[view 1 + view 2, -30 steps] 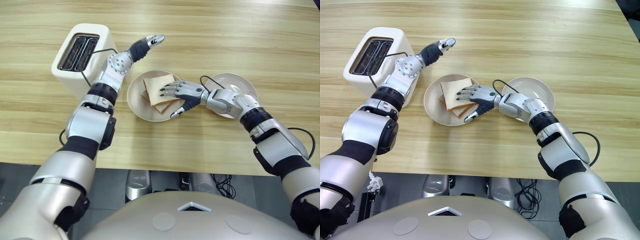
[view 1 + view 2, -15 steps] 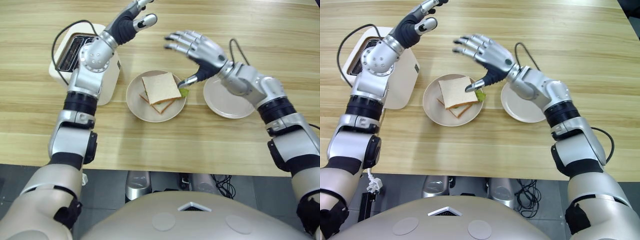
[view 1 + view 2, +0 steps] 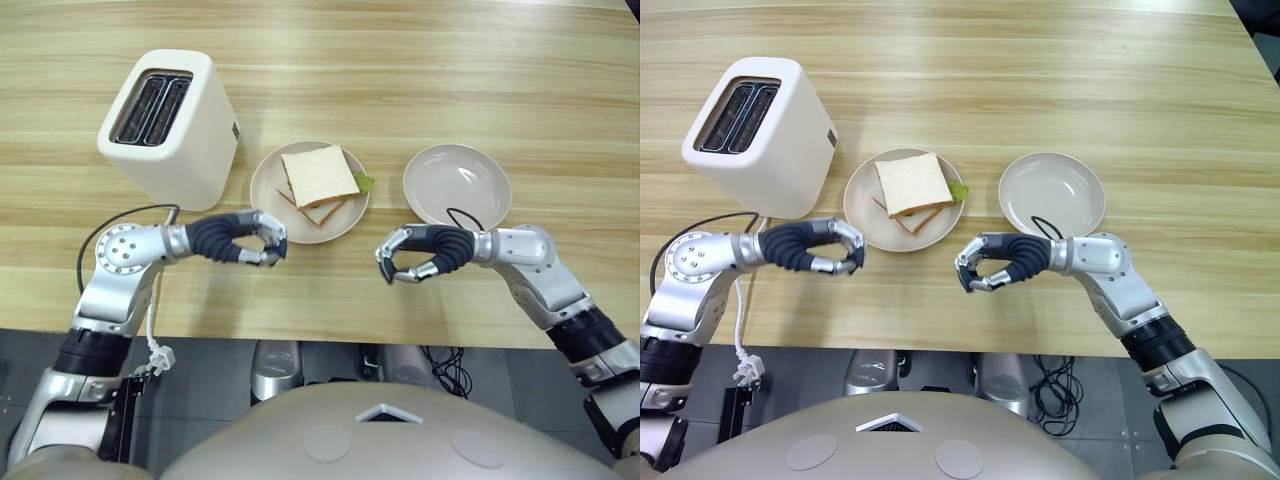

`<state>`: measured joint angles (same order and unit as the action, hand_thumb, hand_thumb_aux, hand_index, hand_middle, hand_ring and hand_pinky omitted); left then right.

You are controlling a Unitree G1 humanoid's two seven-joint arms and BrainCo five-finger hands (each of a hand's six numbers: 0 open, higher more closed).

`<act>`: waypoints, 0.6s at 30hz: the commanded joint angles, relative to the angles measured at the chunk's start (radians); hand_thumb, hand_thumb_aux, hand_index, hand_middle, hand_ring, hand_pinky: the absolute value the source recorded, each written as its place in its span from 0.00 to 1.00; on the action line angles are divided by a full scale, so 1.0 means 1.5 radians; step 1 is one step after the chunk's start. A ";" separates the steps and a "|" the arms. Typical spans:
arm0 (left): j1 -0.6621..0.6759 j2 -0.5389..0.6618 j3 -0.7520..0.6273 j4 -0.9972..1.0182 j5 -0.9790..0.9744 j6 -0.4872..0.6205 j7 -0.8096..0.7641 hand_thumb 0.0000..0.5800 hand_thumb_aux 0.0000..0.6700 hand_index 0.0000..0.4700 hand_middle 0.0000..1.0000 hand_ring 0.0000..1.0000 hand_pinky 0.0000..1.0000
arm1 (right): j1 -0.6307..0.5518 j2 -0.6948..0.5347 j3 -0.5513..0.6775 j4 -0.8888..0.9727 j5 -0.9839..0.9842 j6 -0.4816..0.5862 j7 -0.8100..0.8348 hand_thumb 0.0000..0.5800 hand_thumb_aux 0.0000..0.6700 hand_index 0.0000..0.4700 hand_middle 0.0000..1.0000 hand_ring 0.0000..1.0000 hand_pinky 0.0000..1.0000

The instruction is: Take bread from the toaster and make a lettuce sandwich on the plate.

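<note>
A cream toaster [image 3: 168,125] stands at the left with both slots empty. To its right, a beige plate [image 3: 273,200] holds a sandwich [image 3: 319,181] of two white bread slices with a bit of green lettuce [image 3: 364,183] peeking out at its right edge. My left hand [image 3: 252,239] is curled shut and holds nothing, low over the table just in front of the plate's left side. My right hand [image 3: 408,255] is also curled shut and empty, in front of the gap between the two plates.
A second, empty beige plate [image 3: 457,185] sits to the right of the sandwich plate. The toaster's white cord and plug [image 3: 158,352] hang over the table's front edge at the left. Bare wooden table stretches behind and to the right.
Both arms have dropped from above the toaster and plates to the table's front edge. Both hands went from spread fingers to curled shut. The sandwich stays on the plate.
</note>
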<state>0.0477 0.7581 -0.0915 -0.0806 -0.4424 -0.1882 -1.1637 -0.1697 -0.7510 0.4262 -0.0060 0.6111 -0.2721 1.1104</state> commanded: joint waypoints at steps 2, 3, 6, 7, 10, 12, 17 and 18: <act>-0.023 0.015 -0.019 0.073 0.095 -0.022 -0.007 1.00 1.00 0.98 1.00 1.00 1.00 | -0.011 0.050 -0.016 0.050 -0.103 -0.010 0.003 1.00 1.00 0.98 1.00 1.00 1.00; -0.034 0.015 -0.030 0.098 0.134 -0.031 0.005 1.00 1.00 0.98 1.00 1.00 1.00 | -0.019 0.063 -0.015 0.069 -0.136 -0.020 -0.002 1.00 1.00 0.98 1.00 1.00 1.00; -0.077 0.009 -0.071 0.195 0.249 -0.066 0.043 1.00 1.00 0.98 1.00 1.00 1.00 | -0.063 0.103 0.004 0.171 -0.276 -0.074 -0.051 1.00 1.00 0.98 1.00 1.00 1.00; -0.099 0.004 -0.084 0.235 0.286 -0.080 0.064 1.00 1.00 0.98 1.00 1.00 1.00 | -0.087 0.119 0.011 0.214 -0.324 -0.090 -0.075 1.00 1.00 0.98 1.00 1.00 1.00; -0.160 -0.017 -0.117 0.332 0.372 -0.123 0.120 1.00 1.00 0.98 1.00 1.00 1.00 | -0.144 0.157 0.027 0.325 -0.423 -0.134 -0.122 1.00 1.00 0.98 1.00 1.00 1.00; -0.193 -0.030 -0.134 0.383 0.410 -0.141 0.143 1.00 1.00 0.98 1.00 1.00 1.00 | -0.171 0.177 0.037 0.384 -0.468 -0.160 -0.141 1.00 1.00 0.98 1.00 1.00 1.00; -0.254 -0.061 -0.169 0.495 0.464 -0.176 0.173 1.00 1.00 0.98 1.00 1.00 1.00 | -0.206 0.213 0.043 0.473 -0.522 -0.200 -0.154 1.00 1.00 0.98 1.00 1.00 1.00; -0.263 -0.065 -0.174 0.513 0.471 -0.185 0.177 1.00 1.00 0.98 1.00 1.00 1.00 | -0.210 0.219 0.045 0.486 -0.530 -0.207 -0.154 1.00 1.00 0.98 1.00 1.00 1.00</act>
<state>-0.3477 0.6755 -0.3175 0.6164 0.2239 -0.4493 -0.9086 -0.4710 -0.4299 0.4799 0.6812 -0.1517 -0.5591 0.8818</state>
